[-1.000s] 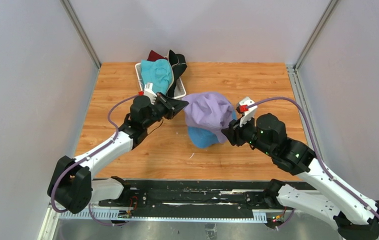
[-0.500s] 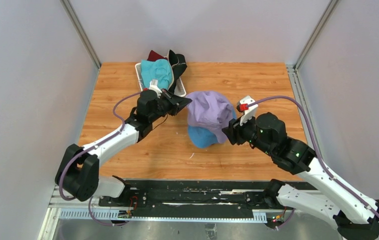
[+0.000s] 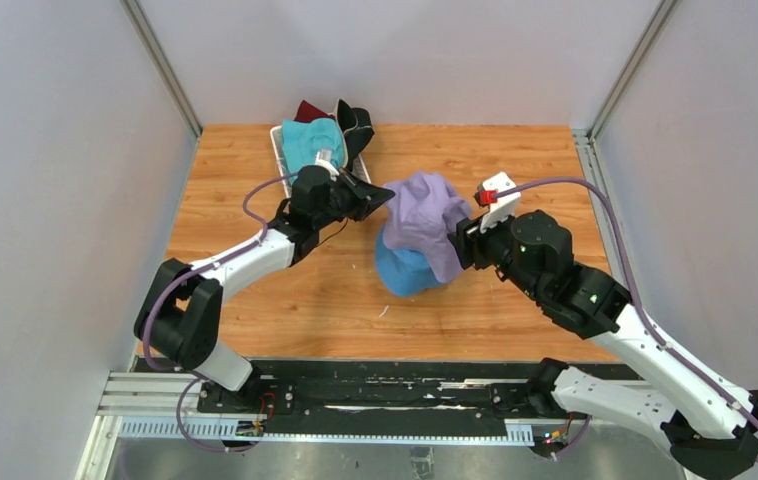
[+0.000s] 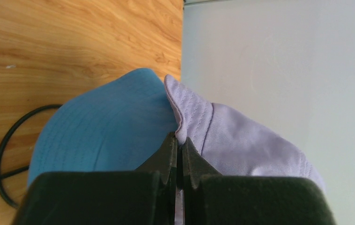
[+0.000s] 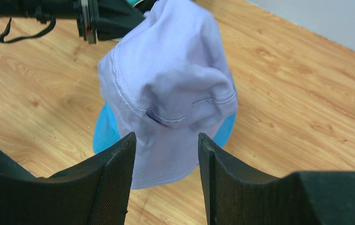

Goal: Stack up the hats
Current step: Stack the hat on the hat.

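A: Pinching the lavender hat (image 3: 420, 215) at its brim, left jaws closed tight on the fabric, likely to tug it down over the blue hat (image 3: 402, 272) beneath.
B: And the right jaws?
A: Parted, holding nothing; the brim hangs just ahead of them. Both hats sit mid-worktop (image 3: 515, 160), lavender draped crooked on top.

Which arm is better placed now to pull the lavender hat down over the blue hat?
Left. The left tool is shut on the brim of the lavender hat, which sits tilted on the blue hat. The right tool stands open on the other side and grips nothing.
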{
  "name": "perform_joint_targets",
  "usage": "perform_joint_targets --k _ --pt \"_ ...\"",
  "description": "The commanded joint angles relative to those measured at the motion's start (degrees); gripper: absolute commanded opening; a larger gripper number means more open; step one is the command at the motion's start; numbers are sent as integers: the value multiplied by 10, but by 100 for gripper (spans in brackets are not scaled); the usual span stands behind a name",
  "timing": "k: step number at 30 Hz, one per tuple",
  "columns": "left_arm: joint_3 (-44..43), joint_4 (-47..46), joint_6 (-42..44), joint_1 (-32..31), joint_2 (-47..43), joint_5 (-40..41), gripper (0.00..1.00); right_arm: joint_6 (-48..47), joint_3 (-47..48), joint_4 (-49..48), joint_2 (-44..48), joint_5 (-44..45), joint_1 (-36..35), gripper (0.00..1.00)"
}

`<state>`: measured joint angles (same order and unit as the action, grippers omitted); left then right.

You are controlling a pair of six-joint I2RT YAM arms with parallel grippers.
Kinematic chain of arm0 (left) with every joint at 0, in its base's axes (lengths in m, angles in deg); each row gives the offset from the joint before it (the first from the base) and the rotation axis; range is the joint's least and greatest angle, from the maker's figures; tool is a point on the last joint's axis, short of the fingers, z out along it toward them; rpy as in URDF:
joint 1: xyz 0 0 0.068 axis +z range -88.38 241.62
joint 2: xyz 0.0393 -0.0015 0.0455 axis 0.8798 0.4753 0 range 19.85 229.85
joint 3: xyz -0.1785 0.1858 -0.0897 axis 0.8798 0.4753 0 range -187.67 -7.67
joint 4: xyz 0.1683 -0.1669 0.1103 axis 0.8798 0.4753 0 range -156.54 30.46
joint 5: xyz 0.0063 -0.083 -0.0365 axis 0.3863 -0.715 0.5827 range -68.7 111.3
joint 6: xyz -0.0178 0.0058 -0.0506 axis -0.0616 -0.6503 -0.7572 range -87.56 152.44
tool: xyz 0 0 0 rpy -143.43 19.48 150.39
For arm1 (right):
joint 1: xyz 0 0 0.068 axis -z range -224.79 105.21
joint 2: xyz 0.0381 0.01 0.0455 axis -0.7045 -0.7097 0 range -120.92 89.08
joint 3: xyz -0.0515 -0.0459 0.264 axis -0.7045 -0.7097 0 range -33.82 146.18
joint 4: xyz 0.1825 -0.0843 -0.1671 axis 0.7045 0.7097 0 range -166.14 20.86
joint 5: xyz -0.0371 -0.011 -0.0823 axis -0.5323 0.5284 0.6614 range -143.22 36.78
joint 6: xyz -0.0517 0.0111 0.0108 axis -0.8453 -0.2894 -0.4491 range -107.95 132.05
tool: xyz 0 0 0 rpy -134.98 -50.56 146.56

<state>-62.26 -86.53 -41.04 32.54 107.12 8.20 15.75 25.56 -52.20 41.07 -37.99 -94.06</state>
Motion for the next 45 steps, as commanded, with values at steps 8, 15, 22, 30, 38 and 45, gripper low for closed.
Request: perform_joint_targets --k 8,15,22,30,38,45 --pt "131 -9 5 -16 -138 15 0 -35 50 -46 -45 32 -1 52" --pt "158 20 8 -67 -202 62 0 -31 41 -56 -48 27 5 52" --pt "157 17 10 -109 -161 86 0 -31 34 -56 -36 28 9 52" --pt "242 12 5 -109 -233 136 0 -24 37 -56 -57 7 13 52" --pt "236 53 26 -109 -269 156 3 -11 38 -73 -90 -22 13 52" --pt "224 58 43 -109 -246 153 32 -15 38 -77 -90 -11 14 52"
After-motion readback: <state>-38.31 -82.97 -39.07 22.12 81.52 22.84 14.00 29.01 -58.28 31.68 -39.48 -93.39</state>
